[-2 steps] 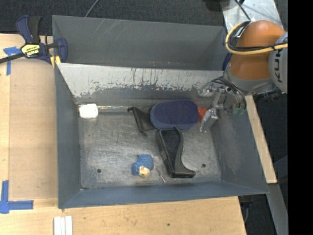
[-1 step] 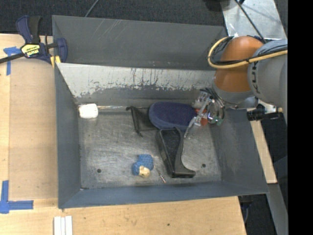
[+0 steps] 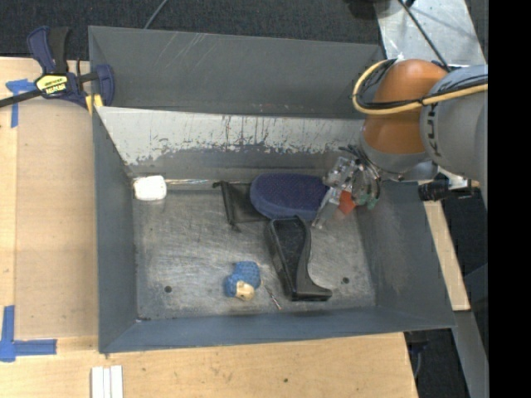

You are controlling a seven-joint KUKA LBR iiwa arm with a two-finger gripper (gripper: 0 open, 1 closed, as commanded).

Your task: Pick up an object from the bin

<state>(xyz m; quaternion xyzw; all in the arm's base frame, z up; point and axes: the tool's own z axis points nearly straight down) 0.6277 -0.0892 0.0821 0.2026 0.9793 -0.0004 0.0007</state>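
Your gripper [image 3: 325,210] hangs low at the right edge of the dark blue oval pad [image 3: 286,193], toward the back of the bin [image 3: 249,81] and just above the black wedge-shaped piece [image 3: 292,259]. You can't tell whether its grip is spread or closed. Nothing looks lifted; the grasp and the raise are not yet done.

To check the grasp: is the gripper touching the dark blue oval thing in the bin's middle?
Cannot tell. In the camera view the gripper overlaps the right edge of the dark blue oval thing, but its height is unclear.
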